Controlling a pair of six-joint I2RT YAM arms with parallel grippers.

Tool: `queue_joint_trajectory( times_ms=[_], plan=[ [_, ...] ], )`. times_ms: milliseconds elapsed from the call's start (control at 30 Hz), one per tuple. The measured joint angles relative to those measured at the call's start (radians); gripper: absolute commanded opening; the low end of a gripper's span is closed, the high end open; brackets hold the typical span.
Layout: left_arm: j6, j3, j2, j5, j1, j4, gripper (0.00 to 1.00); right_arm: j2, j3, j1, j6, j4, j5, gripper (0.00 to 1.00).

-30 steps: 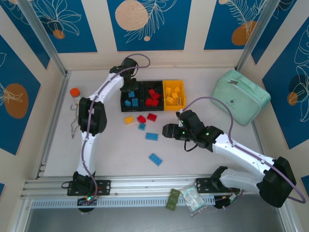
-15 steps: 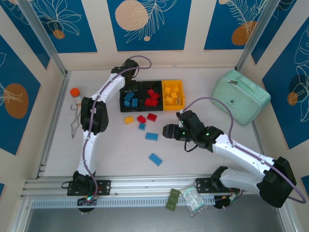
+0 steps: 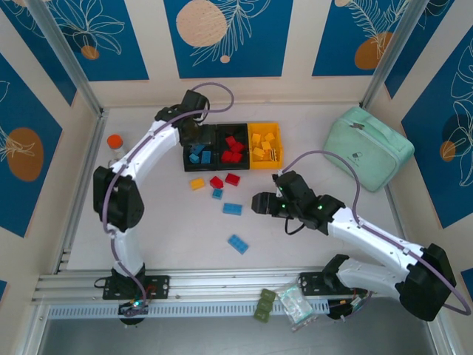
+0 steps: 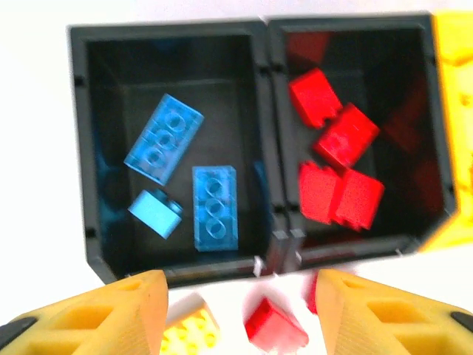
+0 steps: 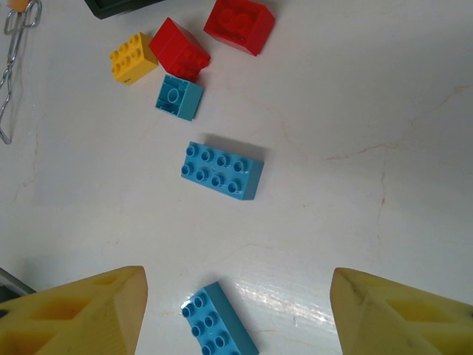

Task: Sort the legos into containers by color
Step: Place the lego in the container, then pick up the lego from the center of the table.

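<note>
Three joined containers stand at the back: a black bin (image 3: 199,146) with blue legos (image 4: 214,207), a black bin (image 3: 233,146) with red legos (image 4: 336,159), and a yellow bin (image 3: 266,144) with yellow ones. My left gripper (image 3: 191,133) hovers at the blue bin's near edge, open and empty (image 4: 240,310), over a loose yellow lego (image 4: 188,334) and a red lego (image 4: 275,325). My right gripper (image 3: 255,202) is open and empty (image 5: 238,310) above the table. One blue lego (image 5: 219,319) lies below it and another blue lego (image 5: 222,170) further ahead.
Beyond those lie a small blue lego (image 5: 178,97), two red legos (image 5: 179,49) and a yellow one (image 5: 134,57). A mint-green case (image 3: 368,146) lies at the right, an orange-capped bottle (image 3: 114,143) at the left. Small packets (image 3: 284,303) rest on the front rail.
The left arm's elbow has swung out to the left while its gripper stayed by the blue bin. The right arm has barely shifted.
</note>
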Motion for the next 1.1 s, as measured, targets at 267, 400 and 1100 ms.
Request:
queue_joint_trajectory(
  times_ms=[267,400,1100],
  plan=[
    [0.019,-0.272,-0.121,0.083,-0.072,0.061,0.59,-0.088,-0.045,0.000,0.001,-0.031,0.004,0.67],
    [0.022,-0.394,-0.171,0.097,-0.113,0.097,0.59,-0.122,-0.067,0.003,-0.003,-0.045,0.000,0.67],
    [-0.010,-0.604,-0.126,0.093,-0.192,0.289,0.67,-0.080,-0.073,0.020,-0.031,-0.004,-0.047,0.72]
  ],
)
